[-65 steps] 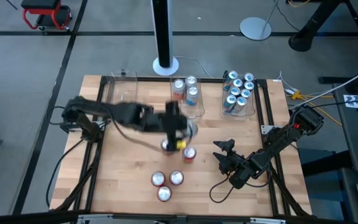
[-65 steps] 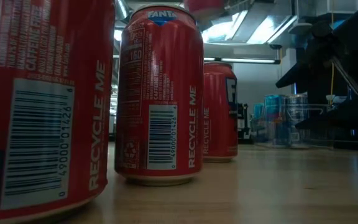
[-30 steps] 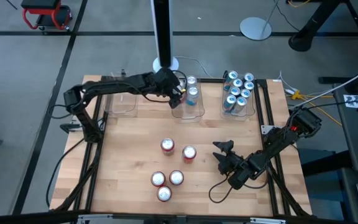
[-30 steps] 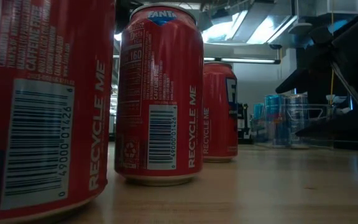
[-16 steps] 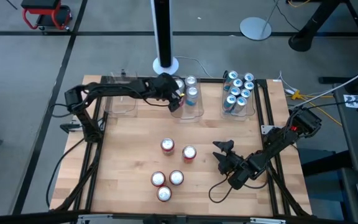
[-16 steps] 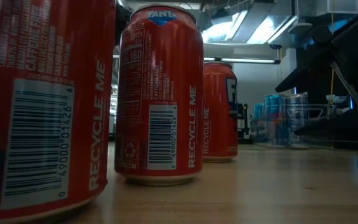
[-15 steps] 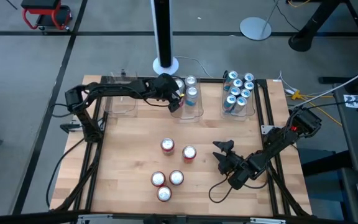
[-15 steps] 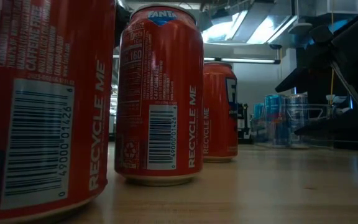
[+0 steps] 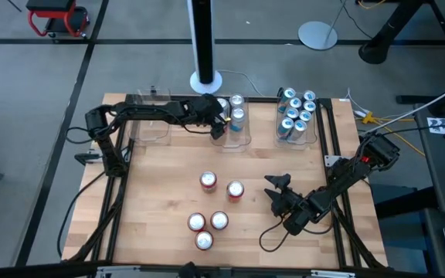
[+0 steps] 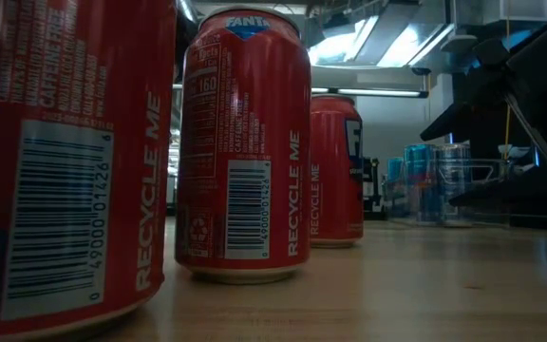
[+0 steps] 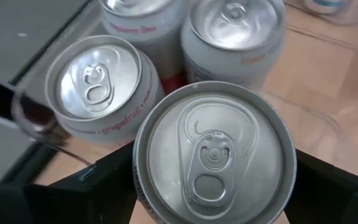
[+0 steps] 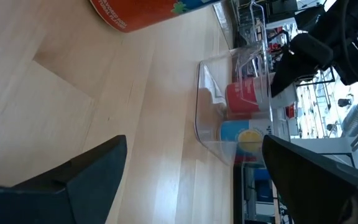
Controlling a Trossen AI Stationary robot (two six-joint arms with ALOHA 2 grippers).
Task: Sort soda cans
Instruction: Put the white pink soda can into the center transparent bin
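Silver-topped soda can (image 11: 214,155) between the spread fingers of the left pincer (image 9: 221,122), standing beside three more in the middle clear bin (image 9: 243,140), five red cans (image 9: 208,181) mid-desk (image 9: 161,201), right pincer (image 9: 278,193) spread, idle nearby.

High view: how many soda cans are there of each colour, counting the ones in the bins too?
Red cans, loose on the table: 5
Silver cans, in the middle bin: 4
Blue cans, in the right bin: about 8, packed too tightly for a sure count
Total: about 17
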